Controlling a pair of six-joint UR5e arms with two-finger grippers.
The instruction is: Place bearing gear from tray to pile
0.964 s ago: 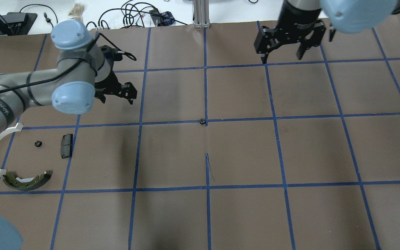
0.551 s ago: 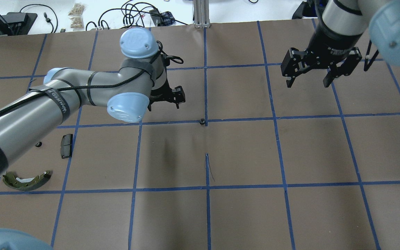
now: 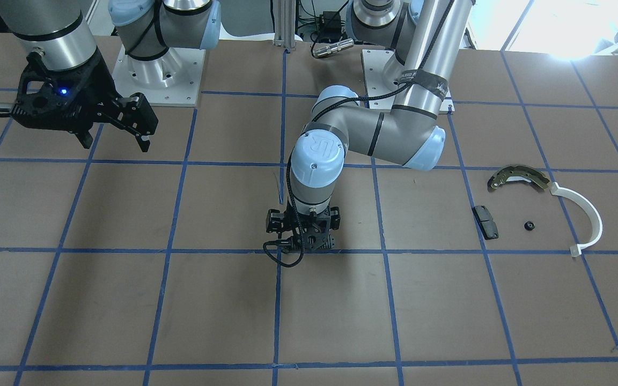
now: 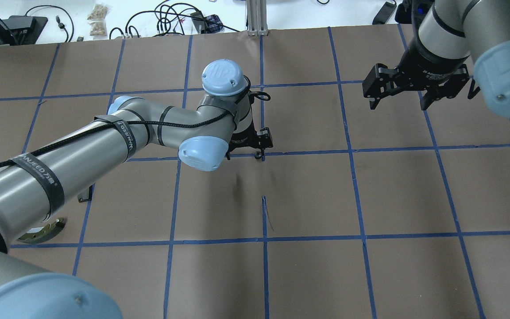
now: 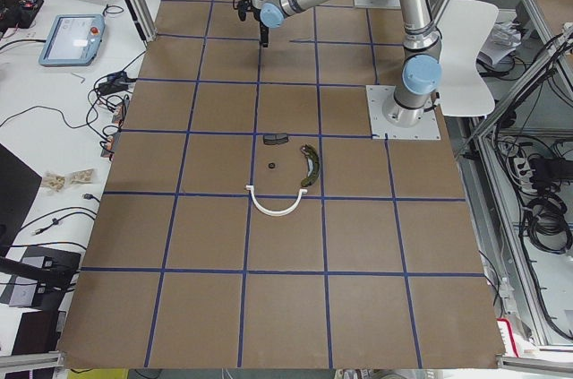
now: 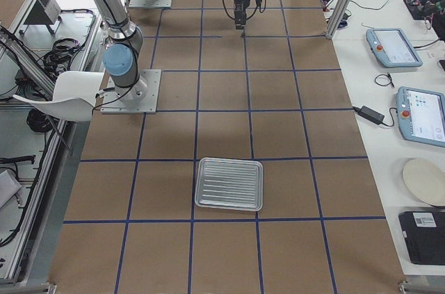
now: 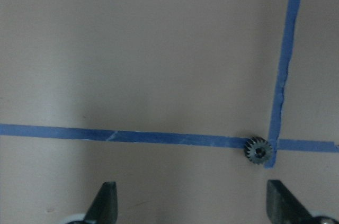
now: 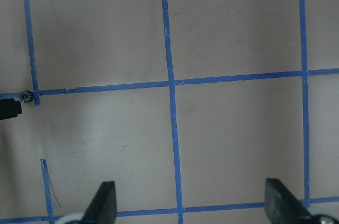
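The left hand (image 7: pixel 193 203) hangs low over the crossing of blue tape lines (image 7: pixel 273 143) at the middle of the brown paper-covered table (image 4: pixel 308 199), fingers spread wide and holding nothing. The small dark toothed bearing gear (image 7: pixel 258 150) lies right on that crossing, already out of the shallow ribbed silvery metal tray (image 6: pixel 229 184), which sits well away from the crossing towards the robot's right end. The right hand (image 4: pixel 400 103), also wide open and empty, hovers well off from the crossing on that same side.

The step in hand looks like the pick-up at mid-table. The gear sits ahead of the fingertips and closer to one of them (not centred), so the next move probably calls for a small sideways correction, then a descent and a close on a very small part.

The pile lies well to the robot's left of the crossing: a curved brass-and-grey brake shoe (image 3: pixel 518 177), a thin white plastic arc (image 3: pixel 588 214), a small black rectangular pad (image 3: pixel 486 221) and a second little black gear (image 3: pixel 528 225).

The left wrist view best shows the gear's teeth and its offset. The front-facing view hides the gear behind the hand but shows the pile whole, while overhead the left arm covers most of it.
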